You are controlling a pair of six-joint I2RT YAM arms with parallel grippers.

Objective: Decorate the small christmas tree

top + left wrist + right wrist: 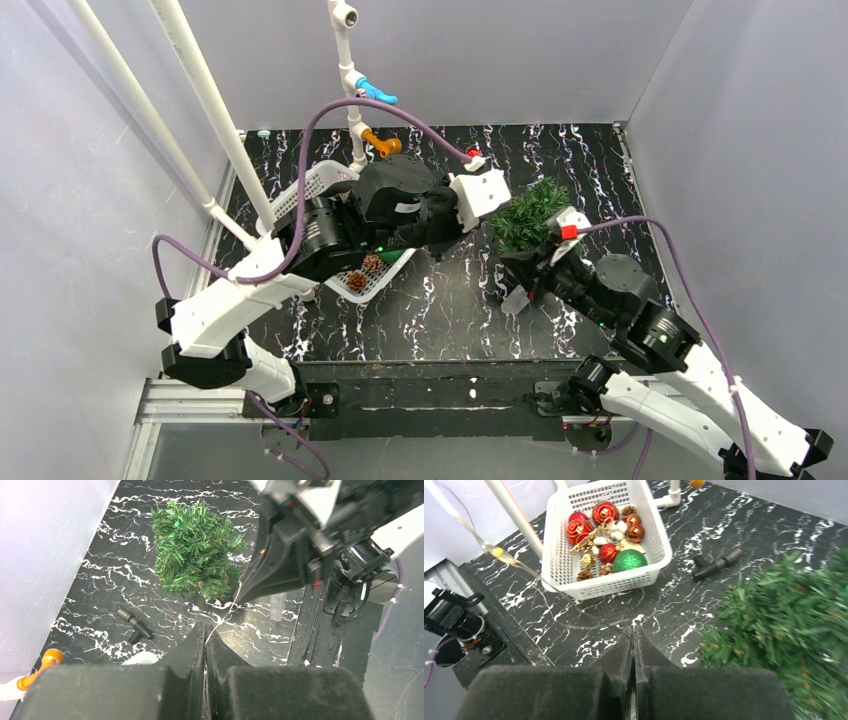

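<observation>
Two grippers are seen with their jaws pressed together, each nipped on one thin wire. In the left wrist view the left gripper is placed at lower centre. The wire is drawn from its tips up and to the right, to the tip of the right gripper. In the right wrist view the right gripper is closed at lower centre. From there the wire is led to the upper left of the frame, with a small yellow bead carried on it.

The small christmas tree is located right of centre in the top view, on the black marbled table, between the two wrists. In the left wrist view its narrower end is directed toward the top of the frame and its broader end toward the right gripper, so the long axis is shown running roughly top to bottom. Whether it is upright or tilted cannot be told.

A white basket is shown at upper left of the right wrist view. Red balls, a green ball and pine cones are held in it. A black tube fitting is laid on the table between basket and tree.
</observation>
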